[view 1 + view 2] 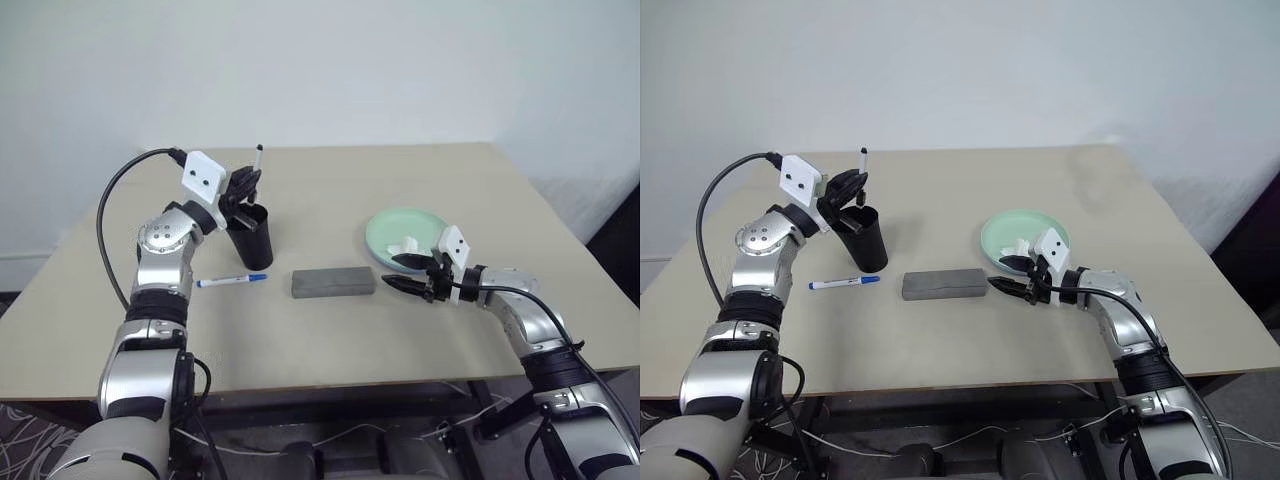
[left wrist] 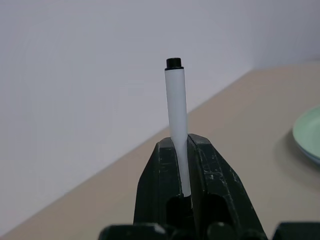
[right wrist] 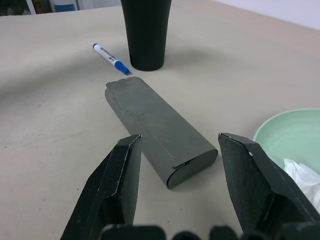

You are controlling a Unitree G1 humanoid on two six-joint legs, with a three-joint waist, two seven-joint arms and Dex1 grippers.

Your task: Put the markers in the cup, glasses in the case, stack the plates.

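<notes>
- While our left gripper [image 1: 243, 183] clamps the black-capped marker [image 2: 176, 122] upright over the black cup [image 1: 250, 240]
- our right gripper [image 3: 180, 175] hangs half open, holding nothing, near the grey case [image 1: 333, 282]

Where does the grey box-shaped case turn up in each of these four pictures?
Left eye view: the grey rectangular matte case lies mid-table, right of the blue-capped white marker.
Right eye view: same spot, slightly further left in the picture.
Left wrist view: not in it.
Right wrist view: lying diagonally just beyond the open right gripper.
Shared landmark: the black tapered plastic cup, behind the case.
</notes>
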